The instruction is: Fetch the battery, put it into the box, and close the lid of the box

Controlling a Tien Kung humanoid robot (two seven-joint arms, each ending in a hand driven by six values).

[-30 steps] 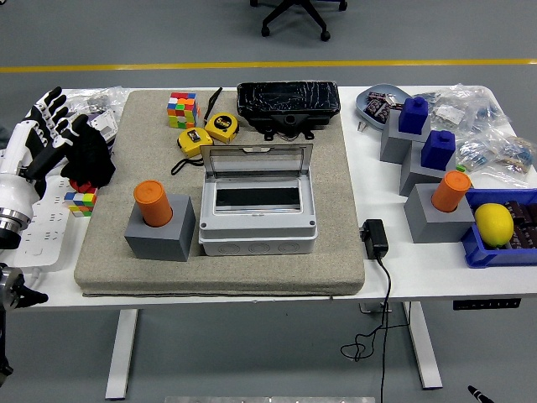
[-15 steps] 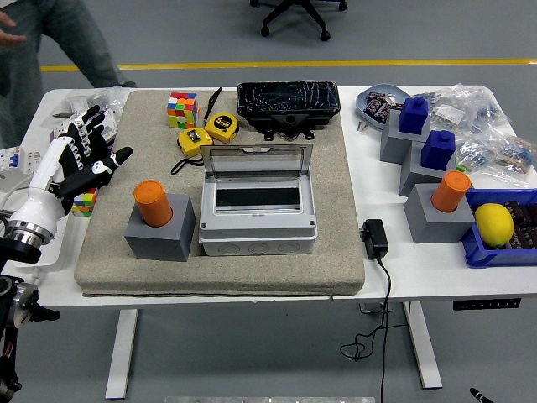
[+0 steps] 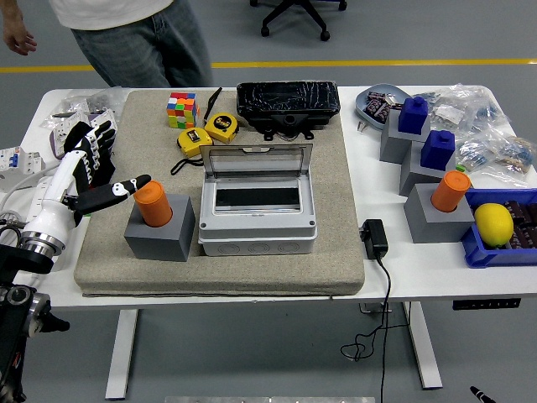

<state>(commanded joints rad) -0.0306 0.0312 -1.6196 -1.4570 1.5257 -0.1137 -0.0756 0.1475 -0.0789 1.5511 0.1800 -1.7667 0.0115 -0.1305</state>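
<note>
Left hand open beside the battery

Fingers of the black-and-white left robot hand were spread and held nothing, the thumb tip just short of the orange cylindrical battery. That battery stood upright in a grey block holder, right of the hand. Farther right sat the grey plastic box, its clear lid raised.

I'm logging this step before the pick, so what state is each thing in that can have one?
Box: lid open, standing upright at the back, inside bare.
Orange battery: upright in its gray holder, not grasped.
Left hand: fingers spread, thumb tip beside the battery, holding nothing.
Second orange battery: upright in its gray block at the right.
Tape measures: retracted, lying on the mat.
</note>
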